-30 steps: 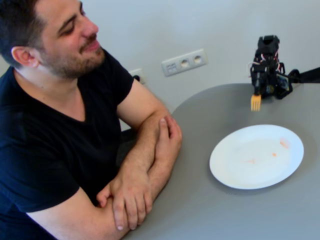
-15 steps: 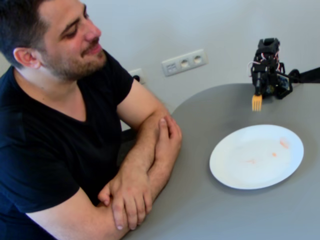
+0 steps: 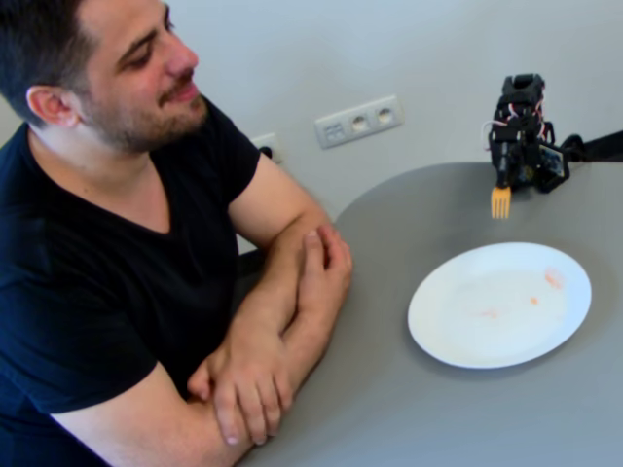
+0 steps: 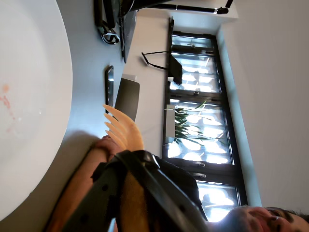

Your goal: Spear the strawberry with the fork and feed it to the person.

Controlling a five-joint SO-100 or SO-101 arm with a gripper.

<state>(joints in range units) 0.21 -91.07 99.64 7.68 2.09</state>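
Note:
The yellow-orange fork (image 3: 500, 201) hangs tines down from my black gripper (image 3: 503, 181), above the grey table just behind the white plate (image 3: 434, 331). The gripper is shut on the fork's handle. No strawberry shows; the plate holds only faint orange-pink smears (image 3: 552, 279). The person (image 3: 117, 243) sits at the left in a black T-shirt, arms folded on the table edge, looking towards the plate. In the wrist view, which lies on its side, the fork (image 4: 123, 130) sticks out of the gripper (image 4: 131, 155) beside the plate (image 4: 34, 72), and the person's face (image 4: 263, 220) is at the bottom right.
The person's folded forearms (image 3: 282, 331) rest on the table's left edge. Wall sockets (image 3: 358, 121) sit behind the table. In the wrist view a dark phone (image 4: 109, 87) lies on the table past the plate, and windows with a plant (image 4: 190, 123) are beyond.

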